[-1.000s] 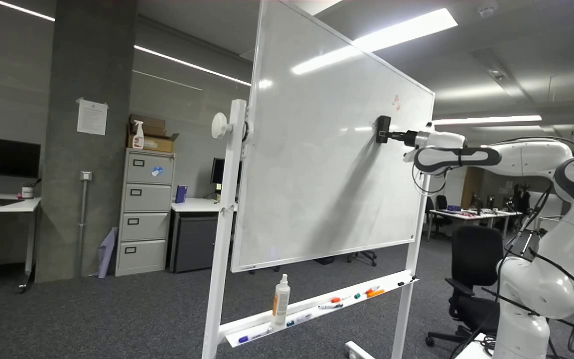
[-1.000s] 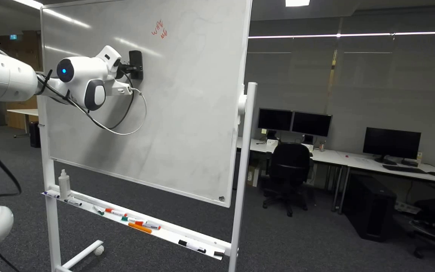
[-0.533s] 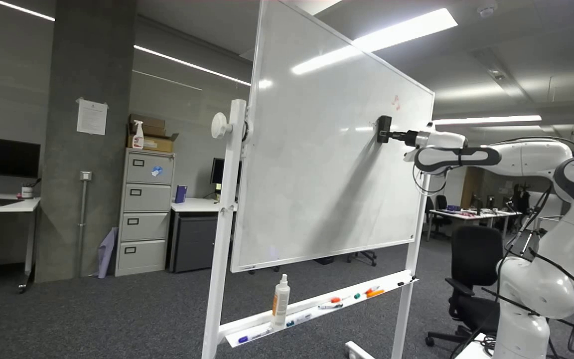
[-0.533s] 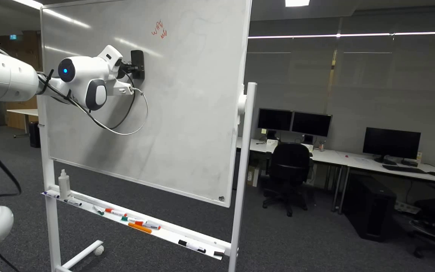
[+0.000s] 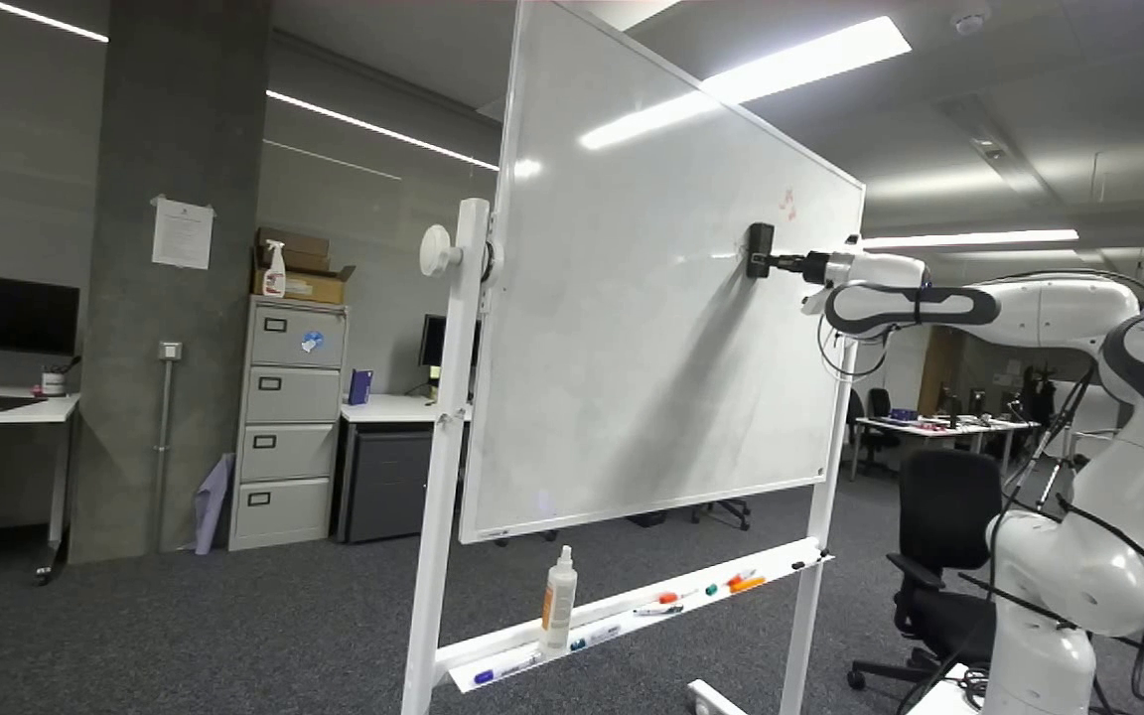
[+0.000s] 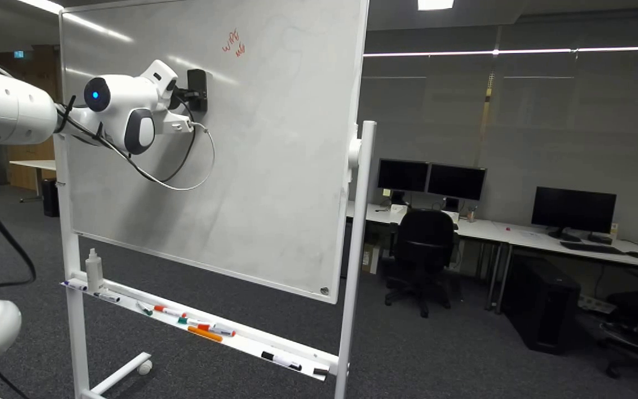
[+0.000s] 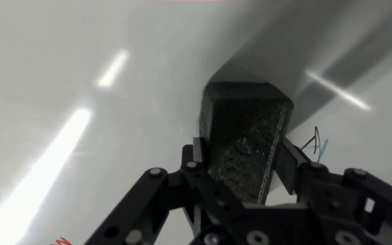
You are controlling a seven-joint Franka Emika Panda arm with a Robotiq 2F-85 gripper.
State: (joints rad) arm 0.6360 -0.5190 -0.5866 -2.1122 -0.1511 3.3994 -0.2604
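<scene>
Smudged whiteboard (image 6: 274, 183) on stand (image 6: 356, 266); grey office carpet (image 6: 435, 360), monitors (image 6: 403, 175) behind. Eraser (image 7: 245, 126) is black, blocky, speckled, upright at the whiteboard below red writing (image 6: 233, 40). Pincer (image 7: 242, 158) grips its sides, jaws eraser-wide.

We read red handwritten capitals (image 6: 234, 43), "WIPE ME", in two lines on the white framed whiteboard (image 6: 274, 177) in an exterior view. In the wrist view, black and teal pen strokes (image 7: 316, 144) on it are illegible. Too small for us: print on the white paper sheet (image 5: 183, 233) on the grey concrete pillar (image 5: 210, 313); orange label (image 5: 548, 604) on the translucent plastic bottle (image 5: 560, 596); green sign (image 6: 18, 54).
</scene>
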